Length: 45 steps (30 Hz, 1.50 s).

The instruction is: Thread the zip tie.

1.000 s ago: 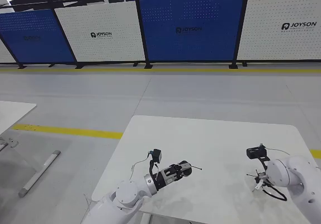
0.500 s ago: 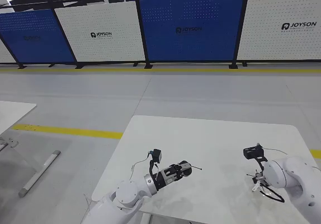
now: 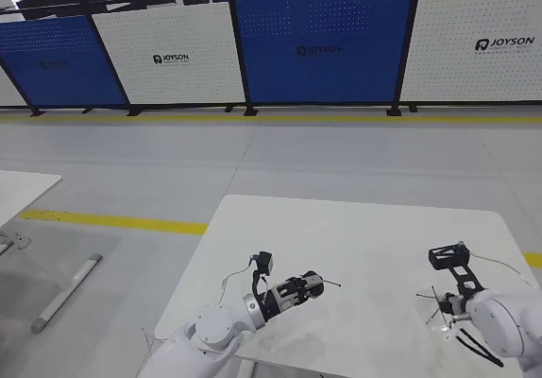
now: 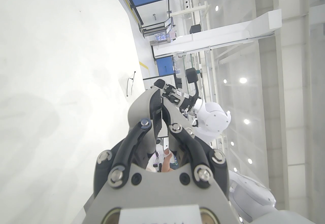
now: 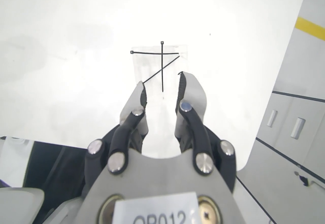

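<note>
My left gripper (image 3: 311,281) hovers over the near left part of the white table (image 3: 347,227), shut on a thin black zip tie (image 3: 330,282) that pokes out toward the table's middle. In the left wrist view its fingers (image 4: 155,105) are pressed together. Three more black zip ties (image 5: 162,62) lie crossed on a clear film patch (image 5: 142,62) near the table's right front. My right gripper (image 5: 162,81) hovers open well above the table, its fingertips not around any tie. The top view has these ties (image 3: 428,298) beside that gripper (image 3: 438,310).
The table's front edge and right corner (image 5: 243,166) lie close behind my right gripper. Grey floor with a yellow line (image 3: 110,222) surrounds the table. Another white table (image 3: 7,194) stands far left. Blue and white panels (image 3: 318,47) line the back.
My right arm has shifted to the right and turned at the wrist, while its gripper has risen above the loose ties. The left arm and its tie have not moved.
</note>
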Each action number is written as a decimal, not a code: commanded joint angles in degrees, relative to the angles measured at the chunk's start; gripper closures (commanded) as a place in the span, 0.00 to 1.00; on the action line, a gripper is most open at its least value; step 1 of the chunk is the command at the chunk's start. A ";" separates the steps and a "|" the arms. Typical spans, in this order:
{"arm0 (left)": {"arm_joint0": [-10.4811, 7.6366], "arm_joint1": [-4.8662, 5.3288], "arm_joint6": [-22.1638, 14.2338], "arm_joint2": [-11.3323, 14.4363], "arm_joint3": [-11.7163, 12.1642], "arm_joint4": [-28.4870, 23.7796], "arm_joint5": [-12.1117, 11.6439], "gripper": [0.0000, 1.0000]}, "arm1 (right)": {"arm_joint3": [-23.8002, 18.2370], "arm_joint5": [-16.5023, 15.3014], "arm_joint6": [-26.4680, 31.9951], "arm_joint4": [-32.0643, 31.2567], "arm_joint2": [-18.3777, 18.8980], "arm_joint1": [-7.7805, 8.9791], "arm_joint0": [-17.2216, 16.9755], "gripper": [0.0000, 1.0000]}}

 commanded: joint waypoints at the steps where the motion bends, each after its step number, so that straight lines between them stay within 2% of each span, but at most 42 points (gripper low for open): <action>1: 0.00 0.00 0.00 0.00 0.00 0.00 0.00 1.00 | 0.00 0.00 0.27 0.01 0.10 0.00 -0.09 0.00; 19: 0.00 0.00 0.00 0.00 0.00 0.00 0.00 1.00 | 0.00 0.00 0.27 0.01 0.10 0.00 -0.09 0.00; 20: 0.00 0.00 0.00 0.00 0.00 0.00 0.00 1.00 | 0.44 -1.30 -0.33 0.87 0.05 -0.03 -0.38 0.00; 22: 0.00 0.00 0.00 0.00 0.00 0.00 0.00 1.00 | 3.57 -7.36 -1.28 6.57 2.09 0.02 0.08 0.00; 24: 0.00 0.00 0.00 0.00 0.00 0.00 0.00 1.00 | 6.77 -11.47 -1.10 10.19 4.19 0.15 1.03 0.00; 29: 0.00 0.00 0.00 0.00 0.00 0.00 0.00 1.00 | 11.17 -18.07 -0.43 14.16 4.05 -0.32 3.89 0.00; 32: 0.00 0.00 0.00 0.00 0.00 0.00 0.00 1.00 | 12.01 -19.40 -1.17 13.68 3.31 -0.65 5.06 0.00; 40: 0.00 0.00 0.00 0.00 0.00 0.00 0.00 1.00 | 12.04 -19.47 -1.58 13.61 3.30 -0.66 4.95 0.00; 43: 0.00 0.00 0.00 0.00 0.00 0.00 0.00 1.00 | 12.23 -21.00 -2.61 13.64 3.56 -0.68 4.69 0.00; 45: 0.00 0.00 0.00 0.00 0.00 0.00 0.00 1.00 | 13.33 -23.28 0.39 15.21 3.21 -0.80 5.95 0.00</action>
